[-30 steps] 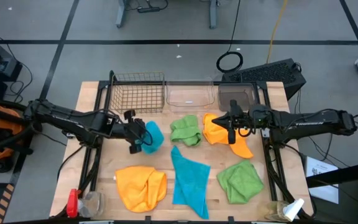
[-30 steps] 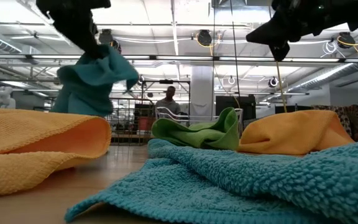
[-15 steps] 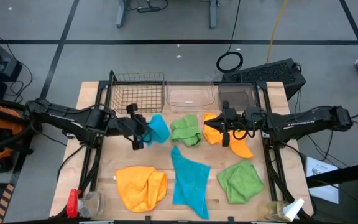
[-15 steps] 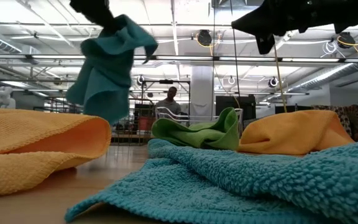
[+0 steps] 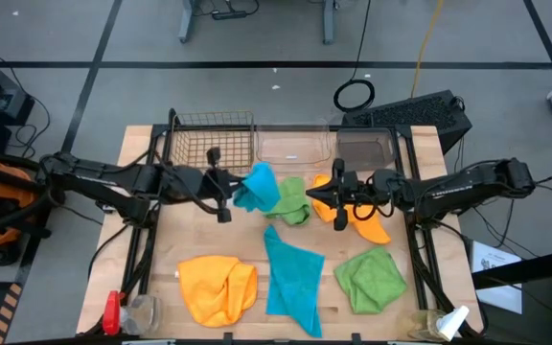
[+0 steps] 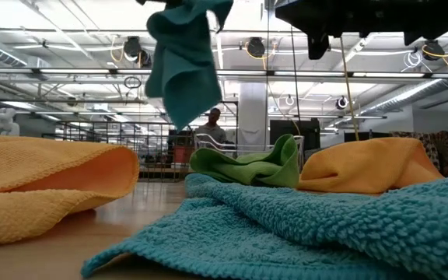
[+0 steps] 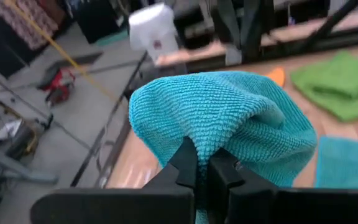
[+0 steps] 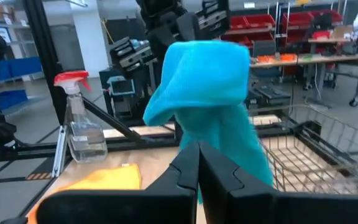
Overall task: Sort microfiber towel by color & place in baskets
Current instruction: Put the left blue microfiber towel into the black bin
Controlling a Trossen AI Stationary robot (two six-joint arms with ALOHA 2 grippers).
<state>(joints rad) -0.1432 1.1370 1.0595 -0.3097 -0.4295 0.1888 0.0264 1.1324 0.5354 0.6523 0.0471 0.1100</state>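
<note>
**A:** Where was the left gripper (image 5: 226,189), and what was in it?

**B:** It was raised above the table, its fingers (image 7: 188,163) pinched together on a fold of a teal towel (image 5: 256,187). The towel bunched just past the fingertips and hung clear of the wooden table (image 5: 151,244); from table height it dangled high up (image 6: 183,58), touching nothing below.

**A:** And the baskets, relative to that gripper?

**B:** All three stood in a row along the table's far edge, beyond the gripper. The wire-mesh basket (image 5: 212,142) was nearest it, the clear plastic tub (image 5: 293,146) was beside that, and the dark grey tub (image 5: 362,147) lay farthest off, toward the right arm.

**A:** What about the right gripper (image 5: 334,195)?

**B:** Its fingers (image 8: 191,165) were pressed together with nothing between them. It hovered facing the left gripper, over the near edge of an orange towel (image 5: 364,218) lying on the table. A crumpled green towel (image 5: 289,199) lay between the two grippers, partly under the hanging teal one.

**A:** Anything else near the tools?

**B:** Closer to the front edge lay another orange towel (image 5: 217,287), a flat teal towel (image 5: 291,276) and a second green towel (image 5: 371,278), all well apart from both grippers. A spray bottle (image 5: 114,312) stood at the front corner on the left arm's side.
</note>
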